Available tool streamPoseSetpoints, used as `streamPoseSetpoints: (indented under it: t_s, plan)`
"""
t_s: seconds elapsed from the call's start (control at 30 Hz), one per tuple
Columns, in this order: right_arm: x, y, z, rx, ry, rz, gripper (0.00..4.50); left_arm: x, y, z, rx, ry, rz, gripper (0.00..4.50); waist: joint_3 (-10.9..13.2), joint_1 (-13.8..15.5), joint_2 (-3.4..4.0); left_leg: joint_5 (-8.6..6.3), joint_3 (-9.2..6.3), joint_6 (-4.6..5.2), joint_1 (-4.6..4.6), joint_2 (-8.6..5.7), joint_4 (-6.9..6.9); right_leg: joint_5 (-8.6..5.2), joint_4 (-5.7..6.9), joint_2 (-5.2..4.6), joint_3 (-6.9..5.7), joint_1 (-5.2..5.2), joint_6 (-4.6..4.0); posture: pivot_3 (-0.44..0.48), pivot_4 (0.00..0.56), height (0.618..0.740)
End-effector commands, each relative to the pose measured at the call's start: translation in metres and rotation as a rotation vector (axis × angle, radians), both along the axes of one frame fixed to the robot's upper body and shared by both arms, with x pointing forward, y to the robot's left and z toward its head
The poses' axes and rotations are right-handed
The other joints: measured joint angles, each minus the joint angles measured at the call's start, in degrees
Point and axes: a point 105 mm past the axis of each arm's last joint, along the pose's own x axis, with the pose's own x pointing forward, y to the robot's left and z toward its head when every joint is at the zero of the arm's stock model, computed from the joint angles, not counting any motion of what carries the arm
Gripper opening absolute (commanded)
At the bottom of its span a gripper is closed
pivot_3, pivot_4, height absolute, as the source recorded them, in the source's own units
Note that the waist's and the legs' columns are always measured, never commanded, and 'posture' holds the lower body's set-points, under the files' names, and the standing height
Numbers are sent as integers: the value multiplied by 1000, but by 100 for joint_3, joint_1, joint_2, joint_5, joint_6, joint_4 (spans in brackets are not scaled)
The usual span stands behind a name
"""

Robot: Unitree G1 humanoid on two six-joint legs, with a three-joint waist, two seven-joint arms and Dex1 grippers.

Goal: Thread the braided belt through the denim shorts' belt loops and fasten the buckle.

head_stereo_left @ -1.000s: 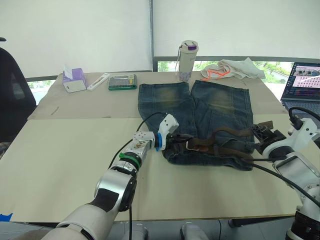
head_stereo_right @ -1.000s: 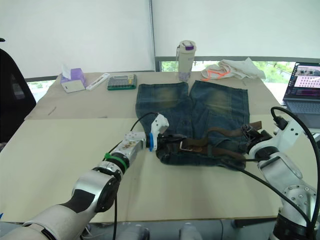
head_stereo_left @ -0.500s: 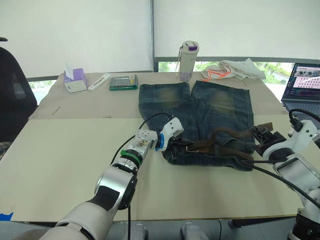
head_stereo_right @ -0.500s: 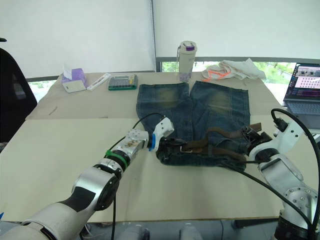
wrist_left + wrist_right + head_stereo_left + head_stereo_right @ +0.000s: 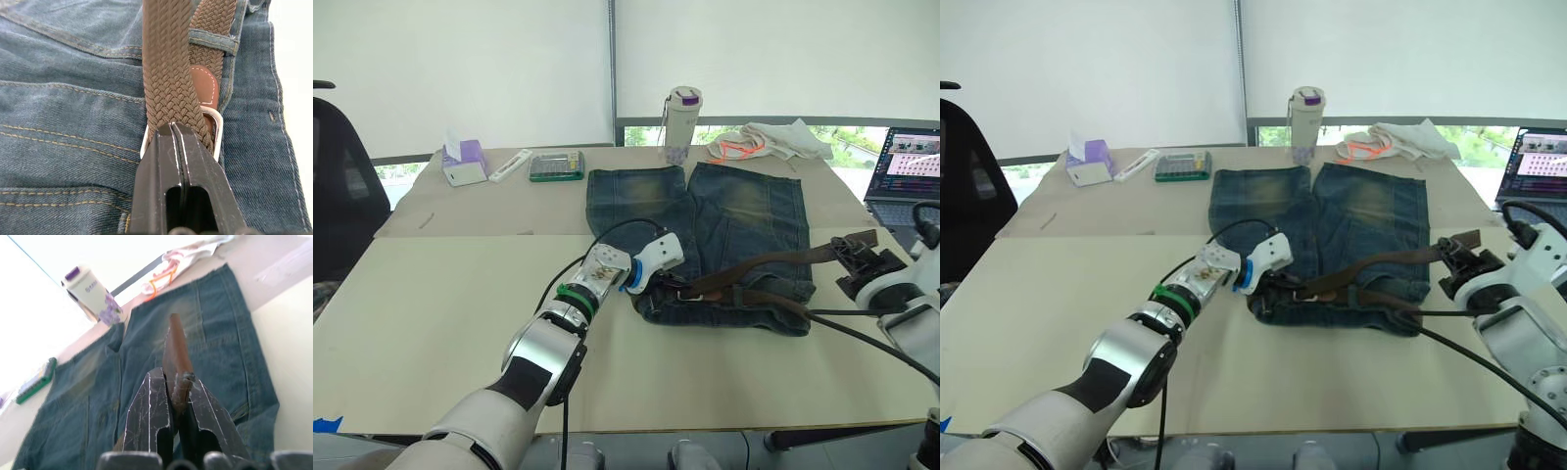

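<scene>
Most threading looks done, buckle unfastened
My left gripper is shut above the braided belt at the buckle; my right gripper clamps its tip beyond the denim shorts

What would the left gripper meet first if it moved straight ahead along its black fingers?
Probably the silvery rectangular metal buckle directly beyond the left gripper, which is shut above the brown braided belt there.

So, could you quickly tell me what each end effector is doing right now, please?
Left end effector: shut above the braided belt, by the buckle.
Right end effector: shut on the braided belt's free end, lifted beside the denim shorts.
</scene>
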Motion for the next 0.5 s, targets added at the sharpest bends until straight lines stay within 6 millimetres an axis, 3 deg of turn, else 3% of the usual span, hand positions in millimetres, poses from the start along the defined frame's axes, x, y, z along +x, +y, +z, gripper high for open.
streamPoseSetpoints:
  t_s: [0.03,0.27,0.5]
  plan:
    - [-6,-14,25,4,-96,-43,0,-18,9,-45,169,137,-9,16,0,4,0,-1,0,1,0,0,0,0,0,0,0,1,0,0,150,740]
    - [-11,-30,41,45,-157,-79,0,-25,16,-57,225,220,-6,16,-1,62,0,-15,0,26,-4,-3,19,-2,-1,-2,0,4,4,0,150,740]
    - [-10,-28,46,72,-190,-63,0,-27,22,-67,268,241,24,16,-1,76,1,-24,1,41,-1,-2,23,-4,-3,-2,0,10,5,0,150,740]
